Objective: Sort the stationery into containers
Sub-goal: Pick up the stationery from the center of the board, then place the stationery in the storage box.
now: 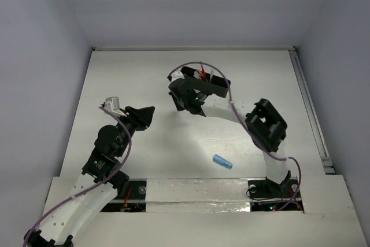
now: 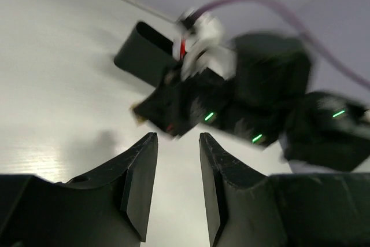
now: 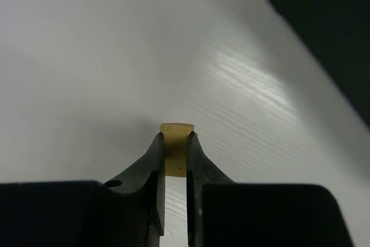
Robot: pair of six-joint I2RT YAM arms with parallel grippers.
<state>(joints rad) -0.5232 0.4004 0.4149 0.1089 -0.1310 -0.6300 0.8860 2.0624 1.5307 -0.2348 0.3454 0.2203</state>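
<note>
White tabletop is seen beneath both arms. A tan eraser point(image 3: 176, 128) is pinched by the right gripper point(image 3: 175, 138); the left gripper point(image 2: 178, 138) is held narrowly parted, empty. Beyond, the black tray point(image 2: 139, 53) is partly hidden (contents unclear), and a blue capsule point(image 1: 222, 162) is judged unsorted, near the bases.

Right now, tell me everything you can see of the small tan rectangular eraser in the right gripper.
The small tan rectangular eraser looks matte and rubbery, with softly rounded corners at its far end. It lies lengthwise between the black fingers of the right gripper, pinched on two opposite sides, its far end poking just past the fingertips. Only one face shows. The white table lies behind it; whether the eraser touches it cannot be told.
</note>
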